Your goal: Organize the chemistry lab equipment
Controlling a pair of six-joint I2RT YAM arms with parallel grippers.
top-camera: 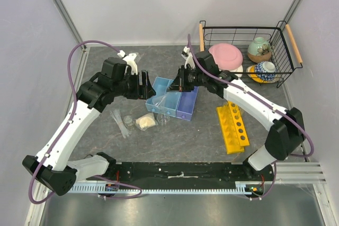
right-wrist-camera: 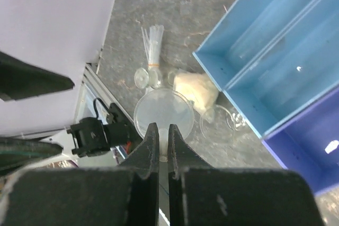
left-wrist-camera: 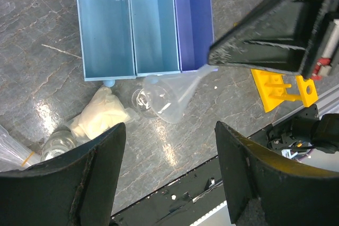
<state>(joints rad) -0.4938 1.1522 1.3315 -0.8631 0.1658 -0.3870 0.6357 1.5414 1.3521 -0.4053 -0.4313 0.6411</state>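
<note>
Right gripper (right-wrist-camera: 163,130) had its fingers pressed tight on the stem of the funnel (right-wrist-camera: 163,110), wide mouth pointing down and away from the wrist. Funnel hung in the air at the near edge of the blue tray (left-wrist-camera: 106,72), by the two blue compartments; we couldn't tell if it was over the tray or just in front of it. Left gripper (left-wrist-camera: 168,136) was spread wide, holding nothing, hovering on the tray's near side. All three compartments showed nothing inside. We judged the funnel light, thin-walled and slick. A pinch on the narrow stem is the right place, but it leaves the cone free to pivot, so it wants slow moves and a low release. Beaker (left-wrist-camera: 144,99) sat just in front of the tray, apparently on its side. We judged it rigid, probably fragile and prone to roll, best taken across the wall near the rim. Cream lump (left-wrist-camera: 103,114) lay just beside it, looked soft and would squash, so it needs a wide, gentle grip across the middle. Test tubes (right-wrist-camera: 152,43) lay bundled further out from the tray; thin and brittle, best gripped mid-length. Yellow rack (top-camera: 233,125) was well apart, off the tray's purple end.
</note>
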